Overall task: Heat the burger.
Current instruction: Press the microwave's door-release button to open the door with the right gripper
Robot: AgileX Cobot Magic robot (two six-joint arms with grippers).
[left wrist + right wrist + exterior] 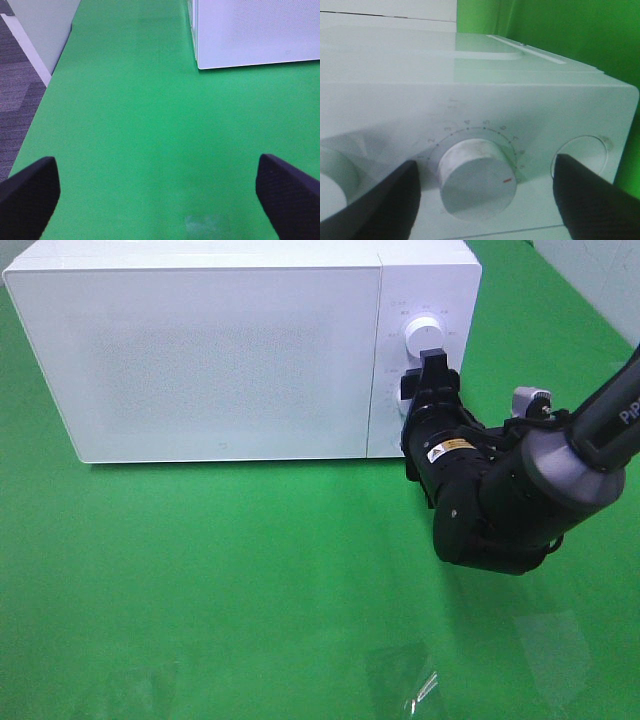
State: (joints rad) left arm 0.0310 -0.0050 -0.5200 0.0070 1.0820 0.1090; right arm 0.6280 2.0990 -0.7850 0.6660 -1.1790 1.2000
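The burger is out of view in every frame. The white microwave [210,350] stands at the back of the green table with its door shut. My right gripper [430,368] is at its control panel, just below the upper knob [417,335]. In the right wrist view the right gripper [485,167] is open, with its dark fingers [380,205] on either side of a white numbered dial [476,180], apart from it. My left gripper [160,195] is open and empty over bare green table, away from the microwave's corner [250,35].
A round button [580,157] sits beside the dial on the panel, and a second knob [335,180] on its other side. The table's left edge [45,90] drops to grey floor. A faint shiny patch [420,685] lies on the green surface at the front.
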